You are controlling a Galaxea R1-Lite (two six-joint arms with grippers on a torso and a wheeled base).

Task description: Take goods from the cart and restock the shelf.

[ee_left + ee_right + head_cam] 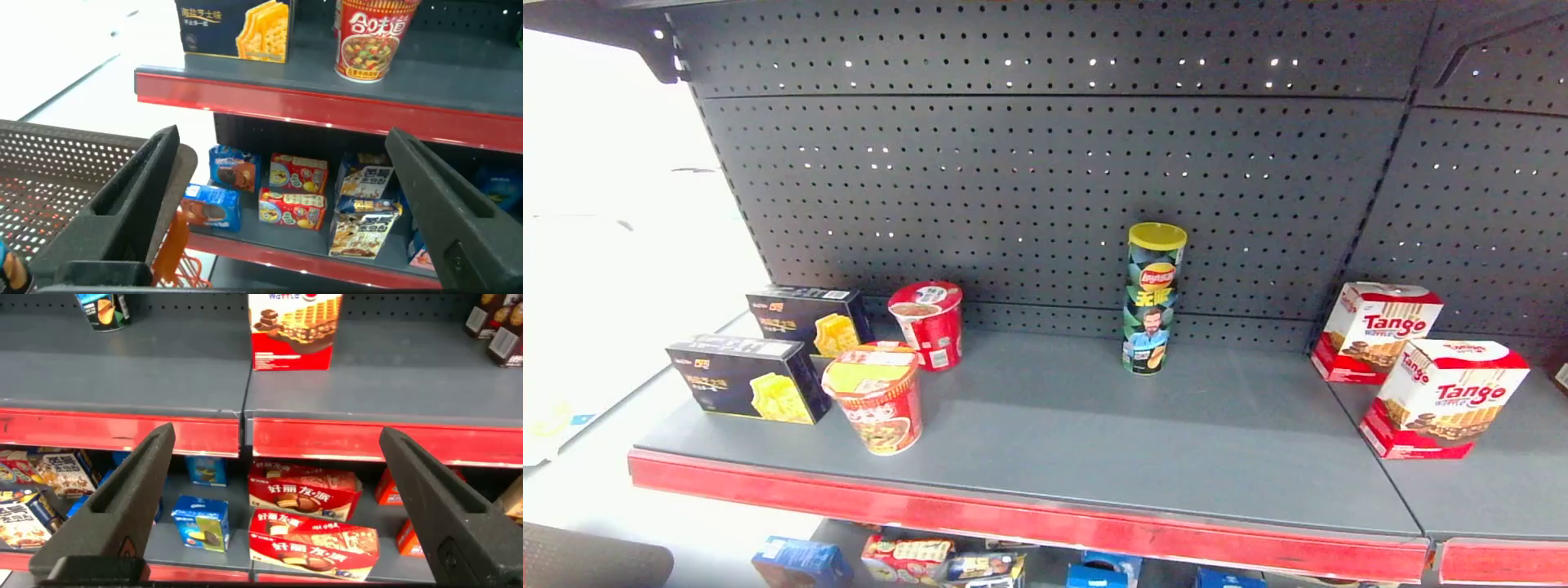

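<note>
Shelving of grey metal with a red front strip (1029, 523) runs across before us, backed by a black perforated panel (1045, 180). At its left end we see two dark navy cardboard boxes with yellow pictures: the front navy box (747, 380) near the edge and the rear navy box (809, 320) closer to the panel. Just right of them two red paper noodle cups stand upright. The front noodle cup (876, 407) is a little way from the front navy box, and the rear noodle cup (928, 324) stands behind it. Well to the right, alone near the panel, stands a tall green crisp tube with a yellow lid (1153, 298). On the next bay sit two red-and-white cardboard wafer boxes, the rear wafer box (1376, 331) and the front wafer box (1450, 398).

Our left gripper (286, 220) hangs in front of the lower shelf, its black fingers (139, 196) spread wide with nothing between them. The grey perforated-metal cart (49, 163) is near it, and beyond it lie blue biscuit packs (211, 204) and red-and-yellow cartons (294, 192). Our right gripper (278, 514) is likewise released and empty, facing red pie boxes (306, 494) on the lower shelf.
</note>
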